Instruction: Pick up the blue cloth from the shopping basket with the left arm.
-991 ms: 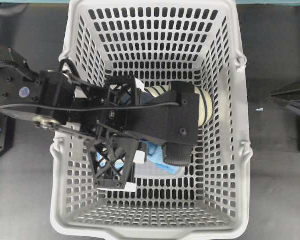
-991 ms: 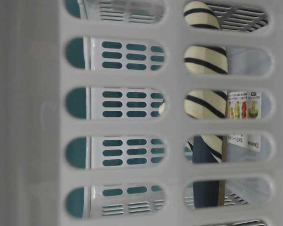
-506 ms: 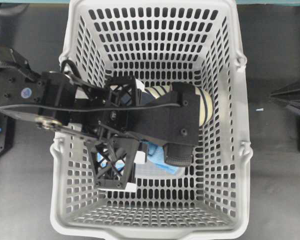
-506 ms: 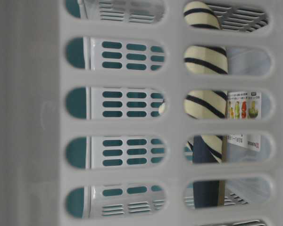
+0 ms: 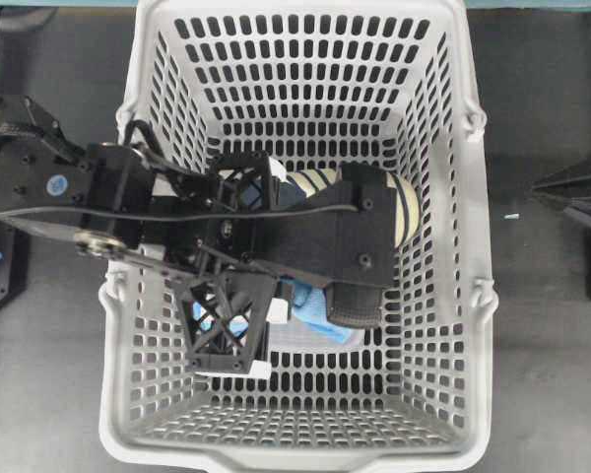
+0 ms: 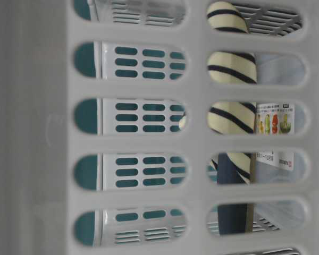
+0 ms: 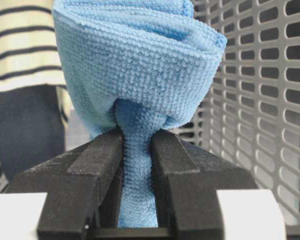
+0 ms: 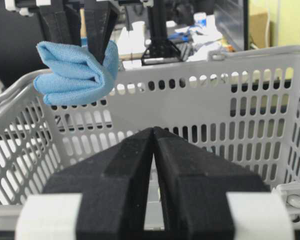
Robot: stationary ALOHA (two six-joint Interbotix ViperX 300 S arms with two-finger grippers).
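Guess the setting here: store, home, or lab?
Likely a robotics lab bench: two black arms on a dark table, a grey shopping basket staged as a prop, cluttered equipment behind it in the right wrist view.

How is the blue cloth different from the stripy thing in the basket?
The blue cloth is plain sky-blue towelling; the striped garment is cream with dark lines. The cloth hangs bunched, pinched in the left tool, above the shopping basket rim; the garment lies inside the basket, untouched. Both are soft fabric.
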